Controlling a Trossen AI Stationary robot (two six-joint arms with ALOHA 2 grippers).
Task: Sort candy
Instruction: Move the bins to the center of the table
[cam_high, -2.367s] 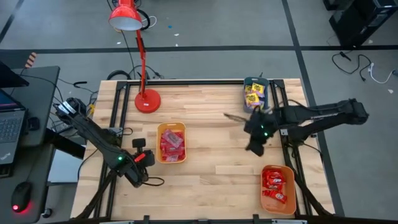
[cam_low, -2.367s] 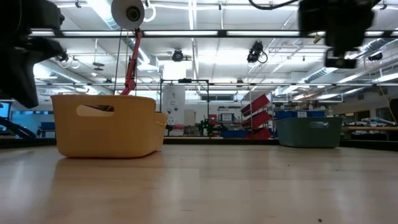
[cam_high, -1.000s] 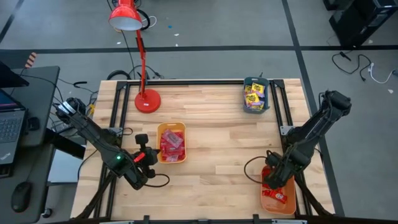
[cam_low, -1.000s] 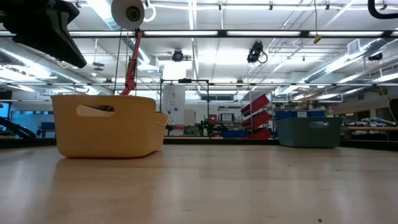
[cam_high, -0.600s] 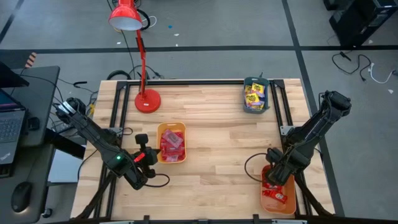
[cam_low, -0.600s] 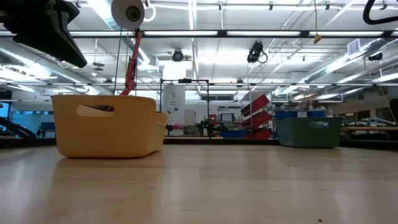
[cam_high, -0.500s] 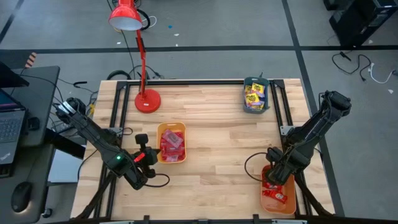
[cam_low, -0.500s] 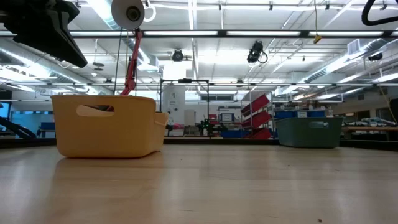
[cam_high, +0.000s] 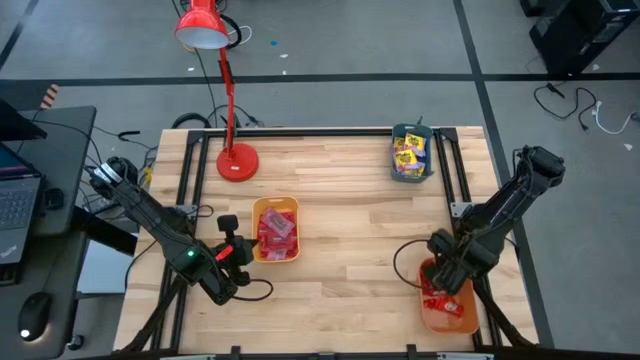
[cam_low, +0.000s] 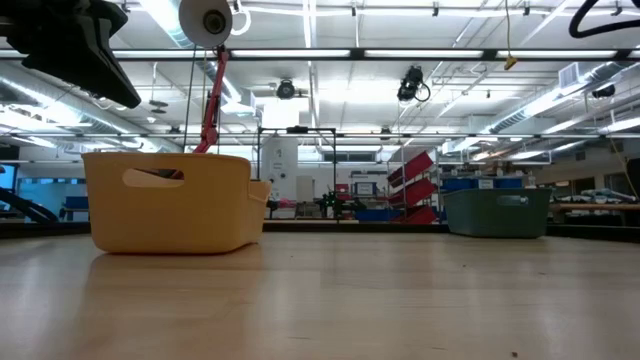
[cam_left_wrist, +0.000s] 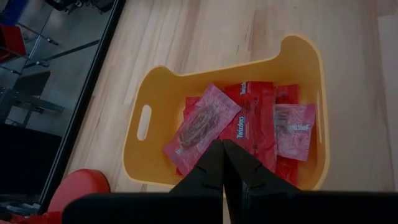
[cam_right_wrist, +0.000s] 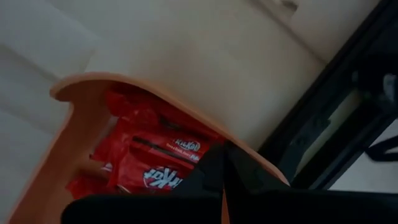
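Right gripper (cam_high: 446, 272), seen from above at the lower right of the frame, is pressed shut with nothing held, over the upper end of the orange tray (cam_high: 462, 318); the left gripper (cam_high: 231, 250) is likewise closed and empty at lower left, just beside the yellow tray (cam_high: 275, 207). No loose candy is seen on the table, so the sorting is judged done or nearly so, and any retreat is best made straight up, clear of the tray rims. Red candy (cam_high: 437, 298) fills the orange tray, pinkish-red packets (cam_high: 275, 232) the yellow one, yellow packets (cam_high: 407, 152) the teal tray (cam_high: 412, 130) at upper right. At table height, only the yellow and teal trays' walls are shown. Past the left wrist, flat glossy pink and red packets lie overlapped in the frame's centre. Past the right wrist, red wrappers with white print are heaped at lower left.
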